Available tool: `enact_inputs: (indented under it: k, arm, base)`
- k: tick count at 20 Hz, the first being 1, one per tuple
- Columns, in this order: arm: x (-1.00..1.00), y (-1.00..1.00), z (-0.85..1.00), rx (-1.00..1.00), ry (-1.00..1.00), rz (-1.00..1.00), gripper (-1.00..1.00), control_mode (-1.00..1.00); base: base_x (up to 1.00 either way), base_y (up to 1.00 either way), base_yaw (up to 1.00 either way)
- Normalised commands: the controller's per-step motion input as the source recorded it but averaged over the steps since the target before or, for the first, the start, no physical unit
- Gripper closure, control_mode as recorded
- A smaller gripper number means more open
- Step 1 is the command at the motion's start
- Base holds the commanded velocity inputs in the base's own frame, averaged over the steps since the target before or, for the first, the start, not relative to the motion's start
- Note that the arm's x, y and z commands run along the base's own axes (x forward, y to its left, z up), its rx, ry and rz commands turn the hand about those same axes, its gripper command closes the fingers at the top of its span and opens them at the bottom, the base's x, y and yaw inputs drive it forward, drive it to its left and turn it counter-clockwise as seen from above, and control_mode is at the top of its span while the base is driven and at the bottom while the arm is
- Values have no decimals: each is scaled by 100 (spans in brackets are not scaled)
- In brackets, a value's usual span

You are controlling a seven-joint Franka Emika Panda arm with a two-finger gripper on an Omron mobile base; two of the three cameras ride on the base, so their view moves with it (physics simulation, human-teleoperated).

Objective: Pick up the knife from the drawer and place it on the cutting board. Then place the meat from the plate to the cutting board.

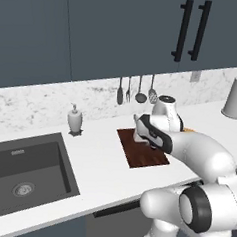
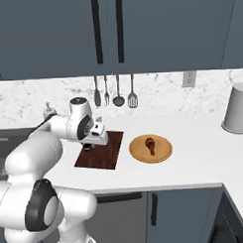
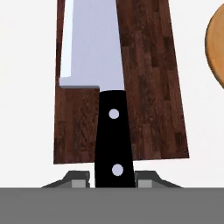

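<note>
In the hand view my gripper [image 3: 113,180] is shut on the knife [image 3: 109,87] by its black handle. The silver blade points away from me over the dark reddish-brown cutting board [image 3: 148,87]. From the base views the gripper [image 2: 92,143] hangs low over the near left part of the cutting board [image 2: 107,153], and I cannot tell whether the knife touches the wood. To the board's right sits the orange-brown plate [image 2: 161,151] with the meat [image 2: 151,145], a small drumstick. A grey dishwasher front lies under the counter edge, below the board.
A sink [image 1: 23,176] and a soap dispenser [image 1: 74,120] lie left of the cutting board [image 1: 147,160]. Dark utensils [image 2: 112,96] hang on the wall behind it. A paper towel roll [image 2: 236,109] stands at the far right. Upper cabinets [image 2: 108,32] hang overhead.
</note>
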Motion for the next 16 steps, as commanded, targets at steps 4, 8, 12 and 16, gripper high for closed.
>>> enact_inputs:
  k: [4, 8, 12, 16]
  arm:
    - [38, 21, -43, 0, 0, -1, 100, -100]
    - [34, 8, -40, 0, 0, 0, 100, -100]
    - [14, 1, -40, 0, 0, 0, 100, -100]
    - [0, 1, -30, 0, 0, 0, 100, -100]
  base:
    - [0, 0, 0]
    - [0, 0, 0]
    - [0, 0, 0]
    - [0, 0, 0]
